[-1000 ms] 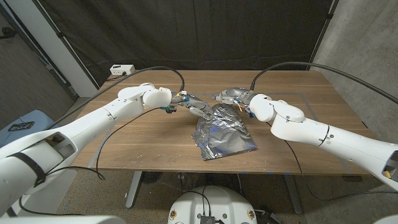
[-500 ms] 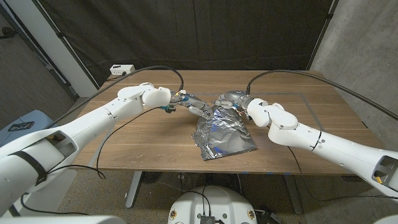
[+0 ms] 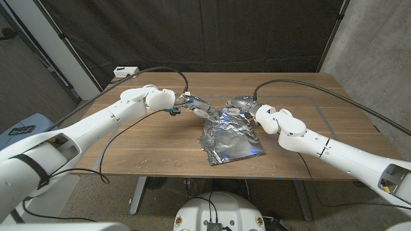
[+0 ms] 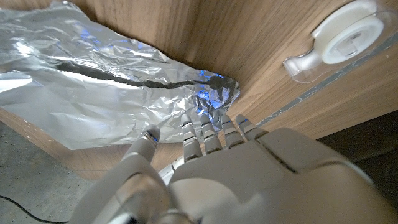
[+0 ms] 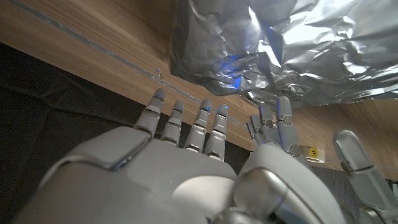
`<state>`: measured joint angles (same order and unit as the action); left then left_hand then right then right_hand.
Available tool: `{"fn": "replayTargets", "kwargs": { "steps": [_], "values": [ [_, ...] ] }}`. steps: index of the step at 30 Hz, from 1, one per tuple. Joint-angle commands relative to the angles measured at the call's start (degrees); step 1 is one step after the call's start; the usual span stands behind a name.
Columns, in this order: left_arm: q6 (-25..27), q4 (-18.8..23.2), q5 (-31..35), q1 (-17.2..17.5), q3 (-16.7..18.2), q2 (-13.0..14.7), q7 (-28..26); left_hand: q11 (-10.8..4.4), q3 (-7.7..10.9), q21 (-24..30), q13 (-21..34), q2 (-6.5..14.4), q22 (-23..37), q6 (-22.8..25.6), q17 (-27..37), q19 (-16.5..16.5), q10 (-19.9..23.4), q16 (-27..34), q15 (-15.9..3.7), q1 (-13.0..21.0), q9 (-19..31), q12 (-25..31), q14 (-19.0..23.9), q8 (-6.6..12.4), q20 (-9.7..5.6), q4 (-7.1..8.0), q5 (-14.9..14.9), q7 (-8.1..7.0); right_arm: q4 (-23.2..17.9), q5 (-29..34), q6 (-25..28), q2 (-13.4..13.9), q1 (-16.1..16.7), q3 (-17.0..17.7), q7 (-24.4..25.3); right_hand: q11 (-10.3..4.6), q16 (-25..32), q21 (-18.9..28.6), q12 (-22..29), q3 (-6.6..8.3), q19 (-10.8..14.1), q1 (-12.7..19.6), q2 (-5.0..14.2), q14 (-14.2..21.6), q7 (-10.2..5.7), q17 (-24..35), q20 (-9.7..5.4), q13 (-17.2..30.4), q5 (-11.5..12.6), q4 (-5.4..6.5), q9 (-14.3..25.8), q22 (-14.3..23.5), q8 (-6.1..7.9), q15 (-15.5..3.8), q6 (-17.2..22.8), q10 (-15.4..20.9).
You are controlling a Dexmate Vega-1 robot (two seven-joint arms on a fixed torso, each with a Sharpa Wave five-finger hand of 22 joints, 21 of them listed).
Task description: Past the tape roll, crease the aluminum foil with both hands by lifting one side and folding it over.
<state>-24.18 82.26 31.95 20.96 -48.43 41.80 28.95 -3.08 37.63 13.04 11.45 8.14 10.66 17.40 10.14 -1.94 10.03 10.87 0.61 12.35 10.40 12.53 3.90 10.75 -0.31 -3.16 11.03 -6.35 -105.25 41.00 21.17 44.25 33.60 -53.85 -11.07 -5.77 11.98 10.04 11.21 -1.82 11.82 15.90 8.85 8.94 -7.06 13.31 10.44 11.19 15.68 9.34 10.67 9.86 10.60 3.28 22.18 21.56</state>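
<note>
The crumpled aluminum foil (image 3: 231,138) lies mid-table, with its far edge raised toward both hands. My left hand (image 3: 198,108) reaches in from the left. Its fingertips (image 4: 202,124) and thumb are open at the foil's crumpled corner (image 4: 214,93). The tape roll (image 4: 348,34), white in a clear dispenser, sits on the wood just beyond that corner. My right hand (image 3: 243,102) hovers at the foil's far right edge. Its fingers (image 5: 199,121) are spread and straight, short of the foil (image 5: 261,50), and hold nothing.
A white box (image 3: 126,71) sits at the table's far left corner. Thin tape lines (image 3: 321,102) mark the wood on the right. Black cables arc over both forearms. A dark curtain hangs behind the table.
My right hand has moved down at the foil's far edge, with its forearm following. The left hand has stayed at the foil's corner. The foil's far edge is slightly more bunched.
</note>
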Motion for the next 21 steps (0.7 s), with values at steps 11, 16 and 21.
{"fn": "replayTargets", "kwargs": {
  "steps": [11,16,21],
  "values": [
    [0.32,-0.02,-0.23,0.34,-0.93,-0.67,0.24,-0.27,0.46,-0.07,0.11,0.09,0.08,0.24,0.04,0.86,0.68,0.07,-0.31,-0.54,0.04,0.34,1.12,-0.03,-0.08,-0.14,0.01,-0.09,4.94,1.52,-5.0,-1.18,3.54,4.77,2.07,-0.32,0.46,0.58,0.16,-0.17,0.06,-1.44,-0.29,0.64,0.07,-0.07,0.02,-0.02,0.49,0.3,0.04,0.07,0.39,-0.55,0.37,0.3],
    [0.84,0.32,-0.67,0.66,-0.92,-0.76,0.58,0.08,0.51,-0.1,0.11,0.02,0.08,0.55,0.08,1.02,1.1,0.02,-0.4,-0.75,0.01,0.43,1.25,0.01,-0.17,-0.06,-0.02,2.78,4.82,1.54,-5.27,-1.02,4.04,5.26,2.21,-0.22,0.48,0.63,0.13,-0.22,0.08,-1.64,-0.35,0.7,0.08,-0.11,0.05,-0.02,0.52,0.25,0.03,0.06,0.44,-0.58,0.42,0.28],
    [0.96,0.41,-0.93,0.82,-0.98,-0.87,0.67,-0.07,0.54,-0.11,0.11,-0.01,0.08,0.58,0.08,1.09,1.28,0.05,-0.45,-0.81,0.0,0.47,1.42,0.0,-0.2,-0.05,-0.03,1.84,4.79,1.11,-5.55,-0.84,4.55,5.86,2.4,-0.18,0.51,0.67,0.1,-0.26,0.09,-1.78,-0.41,0.76,0.0,-0.16,0.09,-0.03,0.56,0.18,0.03,0.05,0.45,-0.66,0.39,0.27]
  ]
}}
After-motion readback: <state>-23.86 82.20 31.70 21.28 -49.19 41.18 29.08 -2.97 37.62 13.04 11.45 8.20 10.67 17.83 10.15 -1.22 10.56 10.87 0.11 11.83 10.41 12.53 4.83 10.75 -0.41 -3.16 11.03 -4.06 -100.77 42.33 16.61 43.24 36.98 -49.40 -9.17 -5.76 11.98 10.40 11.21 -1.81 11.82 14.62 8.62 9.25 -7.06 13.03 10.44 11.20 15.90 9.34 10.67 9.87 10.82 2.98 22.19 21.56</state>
